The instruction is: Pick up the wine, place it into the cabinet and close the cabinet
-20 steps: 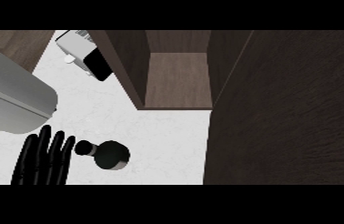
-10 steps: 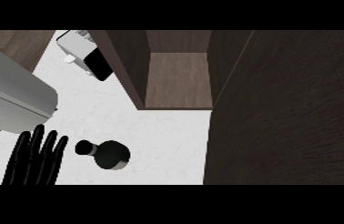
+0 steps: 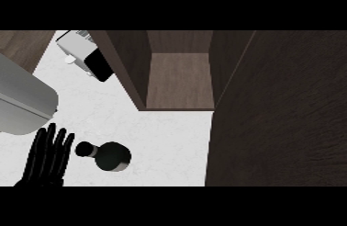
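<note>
— While you look down at the counter (image 3: 169, 128), where do you find the wine (image 3: 108, 155)?

— You see it standing on the white top near the left, a dark bottle viewed from above, its neck pointing left toward the left hand (image 3: 47, 156).

— And that hand?

— Your left hand is open, fingers straight and pointing away from you, holding nothing; it sits just beside the bottle's neck, and you cannot tell whether it touches.

— The cabinet (image 3: 177, 78)?

— It stands open, farther off and to the right, its shelf bare. Its dark door (image 3: 278, 110) fills your right side. A toaster (image 3: 85, 55) sits far left.
</note>
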You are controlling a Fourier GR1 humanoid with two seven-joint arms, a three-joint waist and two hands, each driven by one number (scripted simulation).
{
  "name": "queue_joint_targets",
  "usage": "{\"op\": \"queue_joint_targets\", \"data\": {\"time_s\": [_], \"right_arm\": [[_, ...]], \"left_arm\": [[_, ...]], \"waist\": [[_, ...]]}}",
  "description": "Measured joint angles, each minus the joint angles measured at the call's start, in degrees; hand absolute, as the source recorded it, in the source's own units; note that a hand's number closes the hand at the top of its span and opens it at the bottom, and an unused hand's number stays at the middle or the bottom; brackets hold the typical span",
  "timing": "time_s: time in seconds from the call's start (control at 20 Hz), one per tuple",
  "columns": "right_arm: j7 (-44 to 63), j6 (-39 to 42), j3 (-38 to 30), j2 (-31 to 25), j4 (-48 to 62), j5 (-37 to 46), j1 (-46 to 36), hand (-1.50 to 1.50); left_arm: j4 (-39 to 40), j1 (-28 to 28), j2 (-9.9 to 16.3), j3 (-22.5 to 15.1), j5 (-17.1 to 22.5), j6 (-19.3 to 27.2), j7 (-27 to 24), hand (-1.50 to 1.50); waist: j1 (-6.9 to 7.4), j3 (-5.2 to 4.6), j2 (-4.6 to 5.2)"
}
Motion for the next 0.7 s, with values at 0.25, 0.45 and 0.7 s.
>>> {"op": "queue_joint_targets", "data": {"time_s": [0.25,0.45,0.7], "right_arm": [[-0.5,0.7,-0.2,0.5,-0.2,0.1,0.5,-1.50],[0.7,0.9,-0.6,0.5,-0.4,0.1,-0.1,-1.50],[0.3,1.1,-0.2,1.5,-0.5,0.3,0.3,-1.50]], "left_arm": [[5.6,-1.7,-0.6,3.4,0.8,-1.6,-3.2,-1.50],[9.8,-1.5,-1.4,4.0,1.3,-4.1,-6.3,-1.50],[16.1,-3.2,-2.1,5.5,1.7,-6.6,-9.8,-1.50]], "waist": [[-0.13,0.02,0.01],[-0.07,0.03,0.01],[-0.17,0.04,0.01]]}}
